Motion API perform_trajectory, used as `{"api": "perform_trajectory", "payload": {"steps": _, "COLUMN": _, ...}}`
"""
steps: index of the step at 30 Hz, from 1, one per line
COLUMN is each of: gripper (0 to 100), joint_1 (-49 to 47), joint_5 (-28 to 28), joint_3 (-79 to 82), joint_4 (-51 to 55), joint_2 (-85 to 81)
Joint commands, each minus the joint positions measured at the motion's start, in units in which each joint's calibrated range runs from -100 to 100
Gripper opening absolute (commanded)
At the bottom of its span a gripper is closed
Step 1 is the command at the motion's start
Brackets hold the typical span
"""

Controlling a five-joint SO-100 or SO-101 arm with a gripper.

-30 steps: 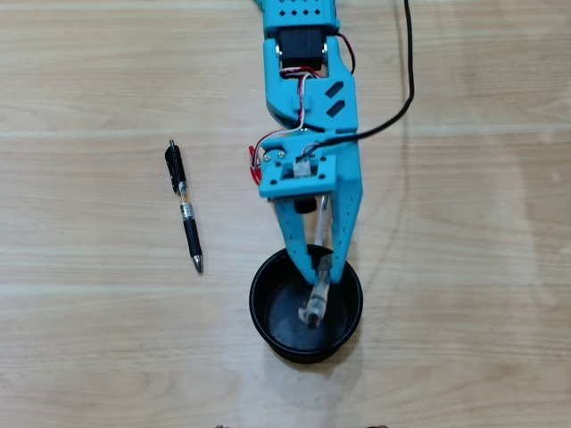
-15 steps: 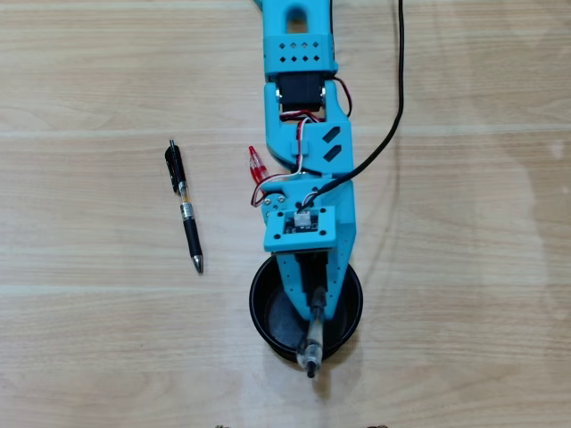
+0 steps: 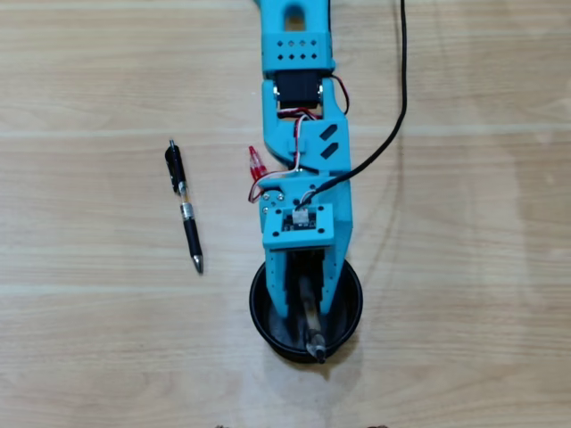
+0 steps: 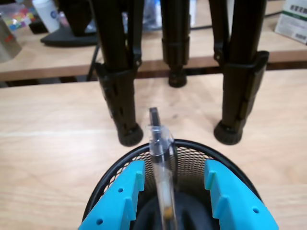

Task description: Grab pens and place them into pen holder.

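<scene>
From above, the blue tool [image 3: 304, 312] reaches down into the black pen holder [image 3: 262, 314], which sits low in the middle of the wooden worktop [image 3: 464, 267]. Its two fingers stand spread apart, and a clear pen [image 3: 311, 332] lies between them with its end resting on the holder's far rim. A black pen [image 3: 184, 207] lies well apart to the left in this view, flat on the wood, tip toward the bottom of the picture.

The wrist view gives what the overhead view cannot: the clear pen [image 4: 162, 167] with its black clip stands leaning against the far rim of the pen holder [image 4: 192, 153] (its wall shows as mesh from here), and a gap shows between the pen and each blue finger [image 4: 120, 196], so the tool [image 4: 172, 184] is spread and grips nothing. Three black tripod legs [image 4: 120, 96] stand on the worktop beyond.

Half a second ago the pen stuck out past the rim and the fingers were close about it; now they are parted and the pen has dropped lower into the holder.
</scene>
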Motion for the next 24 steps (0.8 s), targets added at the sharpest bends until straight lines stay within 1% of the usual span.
{"api": "perform_trajectory", "payload": {"steps": 1, "gripper": 15, "joint_1": 2.26, "joint_5": 4.74, "joint_3": 5.05, "joint_4": -0.72, "joint_2": -12.92}}
{"api": "perform_trajectory", "payload": {"steps": 4, "gripper": 15, "joint_1": 5.56, "joint_5": 11.43, "joint_3": 10.85, "joint_4": 0.06, "joint_2": -22.9}}
{"api": "perform_trajectory", "payload": {"steps": 5, "gripper": 16, "joint_1": 6.93, "joint_5": 14.15, "joint_3": 12.39, "joint_4": 2.46, "joint_2": -26.2}}
{"api": "perform_trajectory", "payload": {"steps": 6, "gripper": 16, "joint_1": 8.14, "joint_5": 16.45, "joint_3": 13.56, "joint_4": 7.19, "joint_2": -29.32}}
{"api": "perform_trajectory", "payload": {"steps": 7, "gripper": 16, "joint_1": 9.35, "joint_5": 18.23, "joint_3": 14.38, "joint_4": 14.92, "joint_2": -31.94}}
{"api": "perform_trajectory", "payload": {"steps": 10, "gripper": 15, "joint_1": 12.42, "joint_5": 22.2, "joint_3": 13.92, "joint_4": 45.87, "joint_2": -36.17}}
{"api": "perform_trajectory", "payload": {"steps": 11, "gripper": 15, "joint_1": 13.31, "joint_5": 23.4, "joint_3": 12.57, "joint_4": 53.51, "joint_2": -35.66}}
{"api": "perform_trajectory", "payload": {"steps": 12, "gripper": 15, "joint_1": 13.79, "joint_5": 24.66, "joint_3": 10.39, "joint_4": 56.87, "joint_2": -34.56}}
{"api": "perform_trajectory", "payload": {"steps": 14, "gripper": 15, "joint_1": 13.55, "joint_5": 27.48, "joint_3": 5.5, "joint_4": 58.41, "joint_2": -30.59}}
{"api": "perform_trajectory", "payload": {"steps": 17, "gripper": 16, "joint_1": 11.93, "joint_5": 33.28, "joint_3": -3.37, "joint_4": 59.53, "joint_2": -24.84}}
{"api": "perform_trajectory", "payload": {"steps": 19, "gripper": 16, "joint_1": 11.53, "joint_5": 36.78, "joint_3": -8.89, "joint_4": 62.2, "joint_2": -21.8}}
{"api": "perform_trajectory", "payload": {"steps": 24, "gripper": 15, "joint_1": 10.97, "joint_5": 40.5, "joint_3": -17.85, "joint_4": 67.7, "joint_2": -18.42}}
